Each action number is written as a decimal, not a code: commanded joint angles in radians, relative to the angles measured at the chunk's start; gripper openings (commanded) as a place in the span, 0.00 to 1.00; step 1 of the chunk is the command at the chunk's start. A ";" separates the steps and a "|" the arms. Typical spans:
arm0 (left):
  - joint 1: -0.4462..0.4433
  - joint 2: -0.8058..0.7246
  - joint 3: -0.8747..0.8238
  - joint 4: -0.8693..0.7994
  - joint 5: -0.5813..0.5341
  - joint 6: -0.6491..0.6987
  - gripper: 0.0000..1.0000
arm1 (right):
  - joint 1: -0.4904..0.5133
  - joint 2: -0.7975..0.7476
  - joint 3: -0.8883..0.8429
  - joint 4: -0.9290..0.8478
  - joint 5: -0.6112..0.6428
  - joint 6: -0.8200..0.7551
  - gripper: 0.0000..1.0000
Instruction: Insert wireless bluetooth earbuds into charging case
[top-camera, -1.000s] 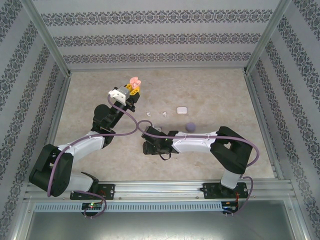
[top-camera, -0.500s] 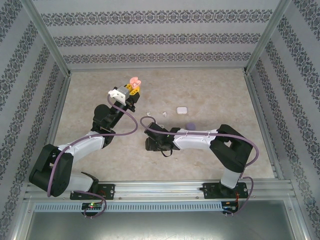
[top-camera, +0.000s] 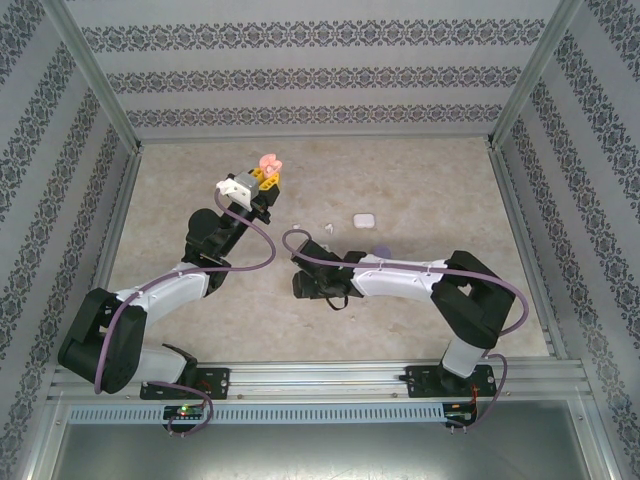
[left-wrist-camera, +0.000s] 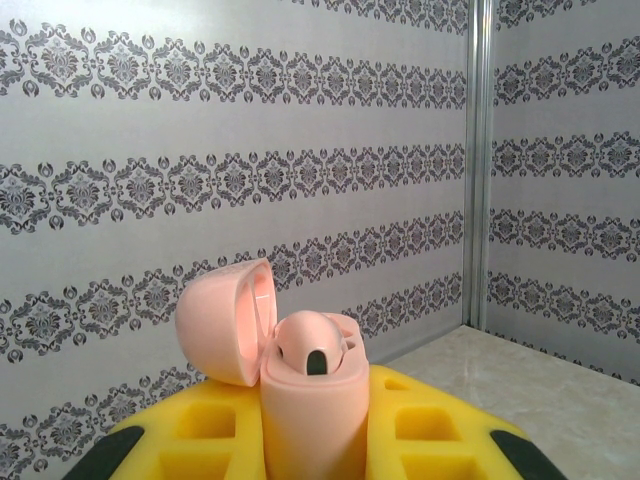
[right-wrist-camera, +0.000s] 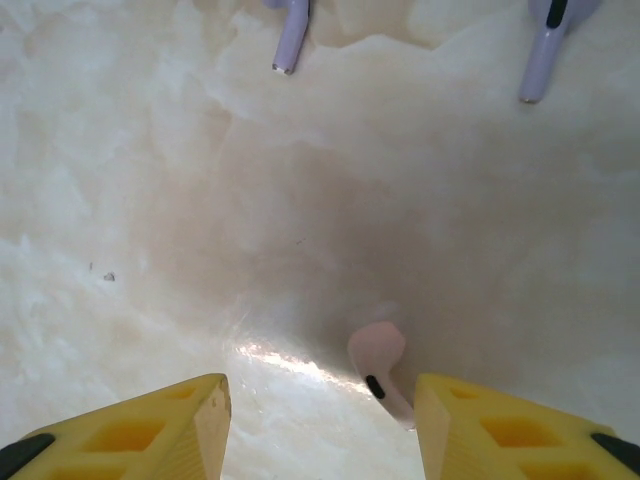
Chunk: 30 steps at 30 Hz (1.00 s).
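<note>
Two jobs run at once over the pale marbled tabletop (top-camera: 450, 190): one side holds, the other fetches.

The left gripper (top-camera: 266, 178) is clamped on the glossy pink pebble-shaped charging case (left-wrist-camera: 310, 400). It holds the case raised and upright with its hinged lid (left-wrist-camera: 225, 320) swung back, likely so the sockets face up for loading; one pink earbud (left-wrist-camera: 315, 352) already sits inside. The right gripper (right-wrist-camera: 320, 430) hangs low, jaws parted and empty, straddling the loose pink stemmed earbud (right-wrist-camera: 378, 352) on the table, probably its mate. Two lilac stemmed earbuds (right-wrist-camera: 290, 35) lie beyond.
</note>
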 joint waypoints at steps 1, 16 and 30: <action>0.014 -0.016 0.019 0.034 0.017 -0.005 0.00 | 0.010 -0.006 0.020 -0.063 0.042 -0.131 0.51; 0.016 -0.018 0.038 0.010 0.022 0.004 0.00 | 0.036 0.153 0.185 -0.203 0.105 -0.283 0.43; 0.016 -0.008 0.039 0.014 0.026 -0.002 0.00 | 0.040 0.206 0.194 -0.220 0.131 -0.287 0.34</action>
